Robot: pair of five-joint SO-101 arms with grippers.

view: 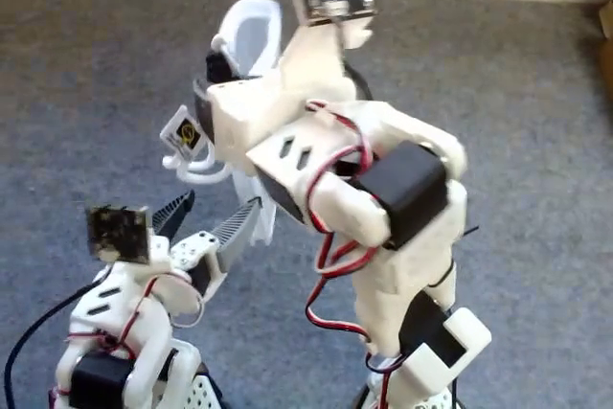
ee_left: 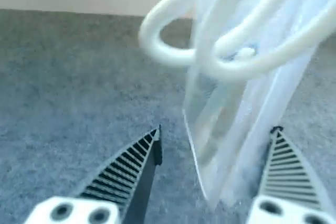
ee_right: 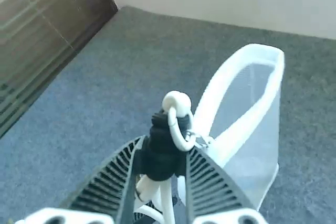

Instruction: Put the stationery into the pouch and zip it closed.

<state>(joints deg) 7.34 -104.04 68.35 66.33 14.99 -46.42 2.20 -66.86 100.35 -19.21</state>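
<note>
Overhead, across the grey carpeted table: held upright at about 11 o'clock from centre, a clear white-rimmed pouch, mouth gaping, lower end hanging well above the table. At 8 o'clock, the left claw, fingers spread wide on either side of the pouch's lower part; touching or not, impossible to tell. Hanging near it, white cord loops. Beside the pouch's mouth, the right claw, clamped tight on a black tab carrying a white ring.
</note>
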